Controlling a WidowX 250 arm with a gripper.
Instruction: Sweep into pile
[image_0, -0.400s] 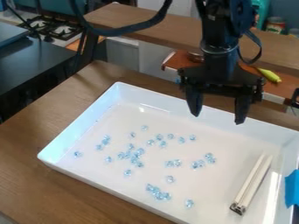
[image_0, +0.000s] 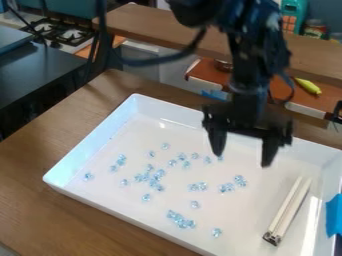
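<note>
The black gripper (image_0: 240, 159) hangs over the back right half of the white tray (image_0: 100, 135), its two fingers spread wide with nothing between them. Below and to its left, small clear bluish beads lie scattered on the tray floor. One cluster (image_0: 155, 177) is near the middle, another (image_0: 180, 220) nearer the front wall, and a lone bead (image_0: 89, 176) lies at the left. A long white stick-like tool with a dark metal end (image_0: 287, 210) rests on the right side of the tray, apart from the gripper and the beads.
The tray's raised walls surround the beads, on a brown wooden table (image_0: 40, 200). Blue tape (image_0: 334, 215) covers part of the right edge. Behind stand a wooden shelf (image_0: 147, 25), a yellow-green toy (image_0: 308, 86) and a black stove top (image_0: 63, 31).
The gripper has come down and slightly toward the camera, from above the tray's back wall to over its inside. It stays open. Beads and stick tool have not moved.
</note>
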